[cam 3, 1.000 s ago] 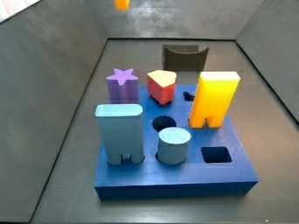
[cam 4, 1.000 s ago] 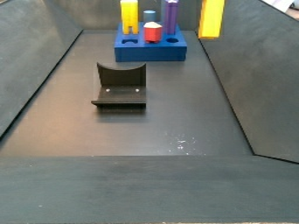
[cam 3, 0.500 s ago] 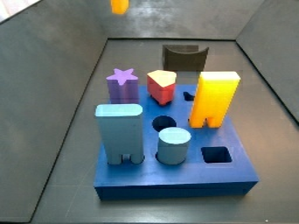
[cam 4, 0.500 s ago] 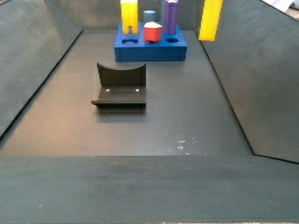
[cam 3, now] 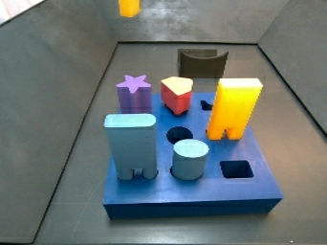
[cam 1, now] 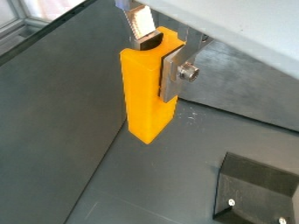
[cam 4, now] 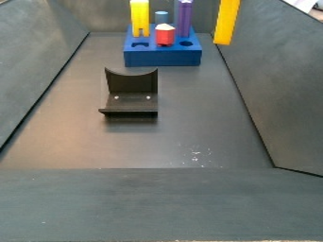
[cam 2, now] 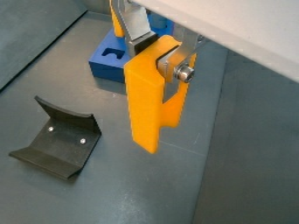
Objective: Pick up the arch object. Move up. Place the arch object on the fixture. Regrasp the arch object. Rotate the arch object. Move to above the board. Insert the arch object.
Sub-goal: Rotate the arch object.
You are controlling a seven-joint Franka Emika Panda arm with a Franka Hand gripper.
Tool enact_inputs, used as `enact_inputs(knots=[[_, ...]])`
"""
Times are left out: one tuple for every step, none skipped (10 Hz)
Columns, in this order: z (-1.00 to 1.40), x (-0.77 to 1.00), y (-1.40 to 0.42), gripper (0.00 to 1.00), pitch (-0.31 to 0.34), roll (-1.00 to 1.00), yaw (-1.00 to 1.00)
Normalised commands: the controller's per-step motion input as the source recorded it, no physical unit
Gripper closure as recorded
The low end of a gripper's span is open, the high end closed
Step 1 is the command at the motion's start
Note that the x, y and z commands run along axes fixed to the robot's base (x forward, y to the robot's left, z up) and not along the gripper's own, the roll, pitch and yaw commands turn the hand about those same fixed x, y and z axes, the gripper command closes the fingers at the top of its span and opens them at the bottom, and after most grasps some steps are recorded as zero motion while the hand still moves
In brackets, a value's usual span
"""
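Note:
My gripper (cam 1: pixel 160 54) is shut on the arch object (cam 1: pixel 147 101), a slim orange-yellow block that hangs upright in the air. It also shows in a wrist view (cam 2: pixel 149 105) with its notch at the low end. One silver finger (cam 1: pixel 176 74) presses its side and the other sits in its top groove. In both side views only the arch object shows, high at the frame's top edge (cam 3: pixel 129 7) (cam 4: pixel 226 21); the gripper is out of frame there. The fixture (cam 4: pixel 130 92) (cam 2: pixel 56 140) (cam 1: pixel 263 188) stands empty on the floor. The blue board (cam 3: pixel 243 191) (cam 4: pixel 161 57) (cam 2: pixel 117 57) lies beyond the fixture.
On the board stand a big yellow arch block (cam 3: pixel 234 105), a light blue arch block (cam 3: pixel 130 144), a light blue cylinder (cam 3: pixel 189 158), a purple star (cam 3: pixel 133 91) and a red piece (cam 3: pixel 177 94). A round hole (cam 3: pixel 179 134) and a square hole (cam 3: pixel 236 169) are open. Grey walls enclose the floor.
The held arch object has turned a little in place. Nothing else has moved.

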Motion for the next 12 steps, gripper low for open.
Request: enact_inputs(knots=[[0.0,-0.06,0.01,1.0,0.027,-0.06,-1.0],[0.0,-0.05,0.01,1.0,0.027,-0.06,-1.0],[0.01,-0.04,0.01,1.0,0.029,-0.07,-1.0],[0.02,-0.04,0.01,1.0,0.03,-0.07,-1.0],[0.02,-0.03,0.01,1.0,0.034,-0.09,-1.0],[0.03,-0.03,0.01,1.0,0.038,-0.1,-1.0],[0.03,-0.03,0.01,1.0,0.046,-0.12,-1.0],[0.03,-0.03,0.01,1.0,0.051,-0.14,-1.0],[0.03,-0.02,0.02,1.0,0.063,-0.17,-0.92],[0.04,-0.02,0.02,1.0,0.062,-0.17,-0.69],[0.04,-0.02,0.02,1.0,0.057,-0.17,-0.4],[0.04,-0.01,0.02,1.0,0.056,-0.17,-0.3]])
